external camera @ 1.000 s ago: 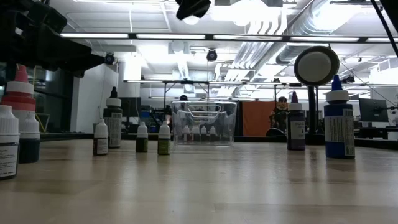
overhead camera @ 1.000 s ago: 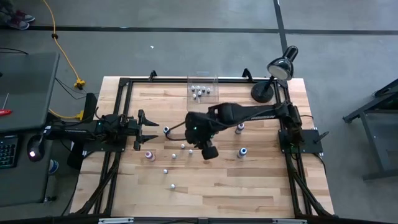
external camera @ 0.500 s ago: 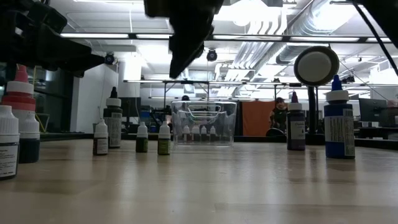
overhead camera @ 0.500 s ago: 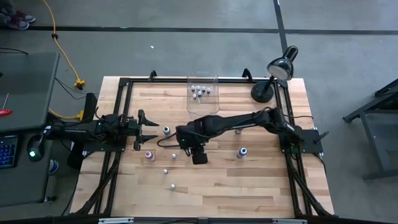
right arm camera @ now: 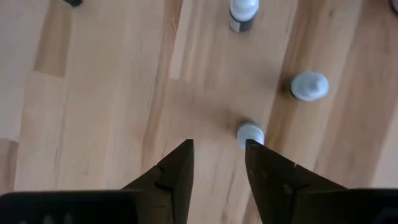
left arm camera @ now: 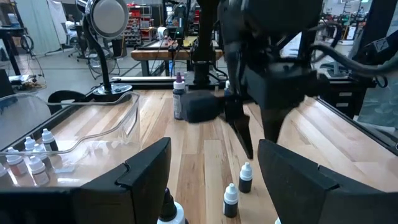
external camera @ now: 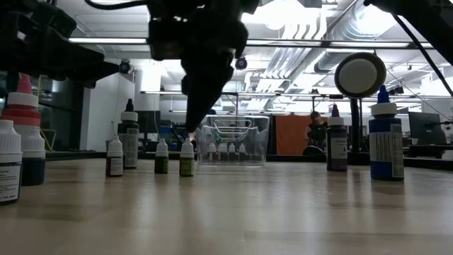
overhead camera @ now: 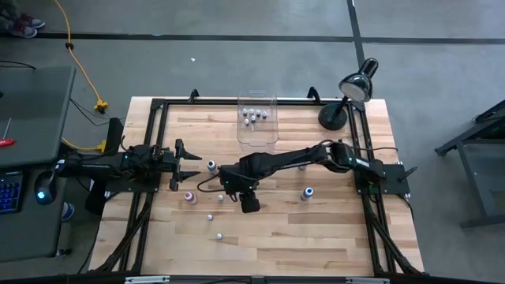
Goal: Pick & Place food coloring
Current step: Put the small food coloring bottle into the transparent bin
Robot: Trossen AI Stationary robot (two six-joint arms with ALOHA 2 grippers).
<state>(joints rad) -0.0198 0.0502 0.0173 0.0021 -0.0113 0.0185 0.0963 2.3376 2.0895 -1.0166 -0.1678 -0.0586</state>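
Small white-capped food coloring bottles stand upright on the wooden table. One of them [right arm camera: 250, 132] [external camera: 186, 157] is just below my right gripper [right arm camera: 219, 146] [overhead camera: 231, 189]. That gripper points steeply down with its fingers open, and the cap shows beside one fingertip [right arm camera: 255, 149]. Two more bottles [right arm camera: 309, 86] [right arm camera: 244, 12] stand beyond it, and others [overhead camera: 189, 196] [overhead camera: 210, 216] are scattered nearby. My left gripper [overhead camera: 189, 162] [left arm camera: 214, 149] waits open and level at the table's left.
A clear plastic bin [overhead camera: 258, 118] holding several bottles stands at the far middle of the table. A black desk lamp [overhead camera: 347, 99] is at the far right. Larger bottles [external camera: 386, 134] [external camera: 337, 142] stand on the right of the low view, and others [external camera: 21, 142] on its left.
My right gripper has come down from high above the table and moved toward the table's left. It now hangs just over the cluster of small bottles and has tipped more steeply downward. The bottles have kept their places.
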